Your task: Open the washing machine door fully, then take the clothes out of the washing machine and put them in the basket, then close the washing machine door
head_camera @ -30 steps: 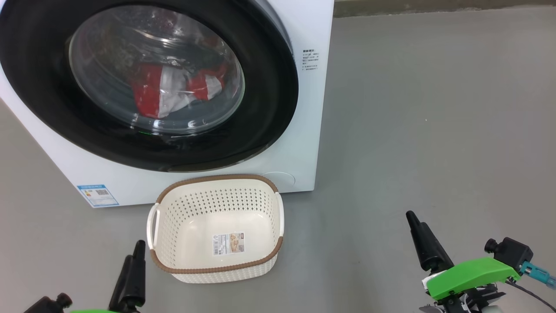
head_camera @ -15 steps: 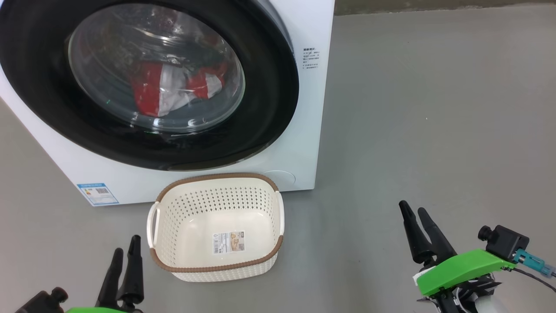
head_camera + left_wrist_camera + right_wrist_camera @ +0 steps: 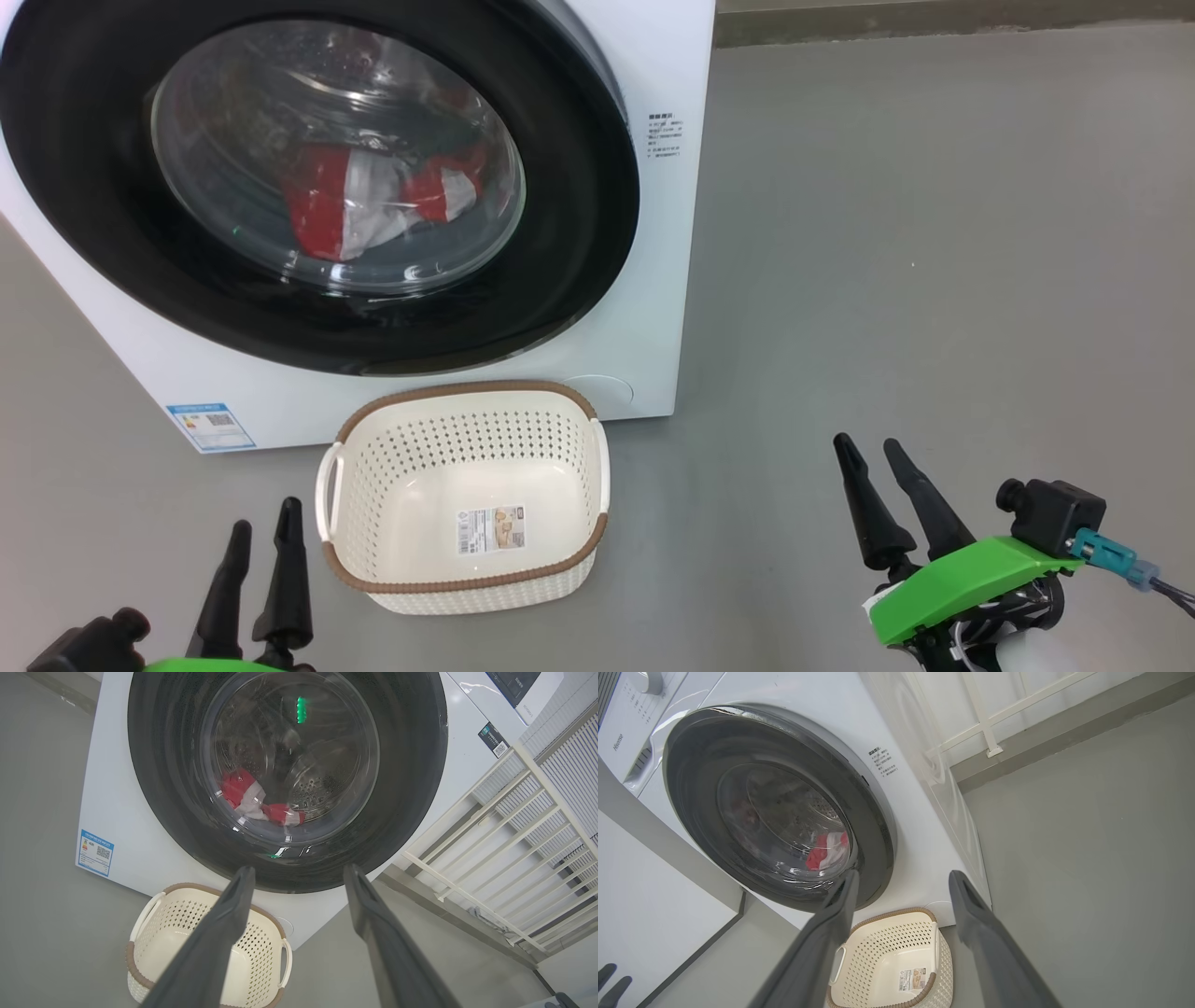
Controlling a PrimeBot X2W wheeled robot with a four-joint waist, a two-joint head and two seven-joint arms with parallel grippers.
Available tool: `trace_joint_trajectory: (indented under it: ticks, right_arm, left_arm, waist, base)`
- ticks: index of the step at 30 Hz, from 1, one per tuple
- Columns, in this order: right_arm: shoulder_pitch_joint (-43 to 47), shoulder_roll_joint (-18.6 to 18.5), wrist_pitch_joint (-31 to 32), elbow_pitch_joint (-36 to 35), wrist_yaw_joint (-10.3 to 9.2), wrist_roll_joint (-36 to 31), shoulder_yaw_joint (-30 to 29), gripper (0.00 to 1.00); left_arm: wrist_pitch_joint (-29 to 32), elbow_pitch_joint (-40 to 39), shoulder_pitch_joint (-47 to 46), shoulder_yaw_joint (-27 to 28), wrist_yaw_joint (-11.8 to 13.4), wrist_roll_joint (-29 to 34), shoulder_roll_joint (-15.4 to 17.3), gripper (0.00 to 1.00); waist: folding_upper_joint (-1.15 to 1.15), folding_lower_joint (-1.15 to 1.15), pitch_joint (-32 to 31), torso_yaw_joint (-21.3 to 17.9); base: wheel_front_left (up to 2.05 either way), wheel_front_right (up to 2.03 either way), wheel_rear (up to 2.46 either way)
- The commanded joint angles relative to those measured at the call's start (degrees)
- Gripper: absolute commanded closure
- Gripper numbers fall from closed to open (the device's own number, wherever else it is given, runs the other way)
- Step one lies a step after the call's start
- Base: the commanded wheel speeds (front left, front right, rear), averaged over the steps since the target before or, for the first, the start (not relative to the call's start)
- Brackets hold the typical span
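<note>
My left gripper (image 3: 266, 518) and right gripper (image 3: 868, 443) hang over the floor (image 3: 934, 280), fingers spread wide, holding nothing. The door (image 3: 579, 215) is closed on the washer (image 3: 672, 56), with the clothes (image 3: 345, 210) behind its glass. The basket (image 3: 467, 387) stands just before it, between my grippers.

Washing machine (image 3: 663, 308): white body, a small block of dark print on the front, a blue label (image 3: 209, 427) at a lower corner.
Door (image 3: 579, 233): wide glossy black rim, clear glass centre with pale reflections.
Clothes (image 3: 322, 205) behind the glass: bright red with white panels.
Drum (image 3: 322, 788): grey steel, dotted with rows of holes.
Basket (image 3: 560, 448): cream-white, sides in a regular pattern of round holes, brown woven-look rim. White sticker (image 3: 491, 529) with small print.
Floor (image 3: 934, 280): plain mid grey.
Left gripper (image 3: 265, 515) and right gripper (image 3: 866, 443): black fingers. Bright green cover (image 3: 962, 583) and teal plug (image 3: 1106, 553) behind the right one.
Railing (image 3: 467, 797): off-white bars.
</note>
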Motion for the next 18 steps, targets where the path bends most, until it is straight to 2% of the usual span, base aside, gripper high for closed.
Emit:
trace_joint_trajectory:
  ticks: [1,18]
  right_arm:
    - [-2.9,-0.5,-0.9,-1.4,-0.03,-1.7,1.1,0.00]
    - [-4.1,-0.7,-3.8,-3.0,-0.03,-14.5,2.3,0.00]
  left_arm:
    - [-0.8,-1.8,-1.3,1.5,-0.3,1.5,1.1,0.00]
    - [-3.7,-3.5,-1.3,2.5,-0.3,12.8,1.4,0.00]
  waist:
    - [0.00,0.00,0.0,0.0]
    - [0.00,0.00,0.0,-0.2]
  base:
    - [0.00,0.00,0.00]
    - [0.00,0.00,0.00]
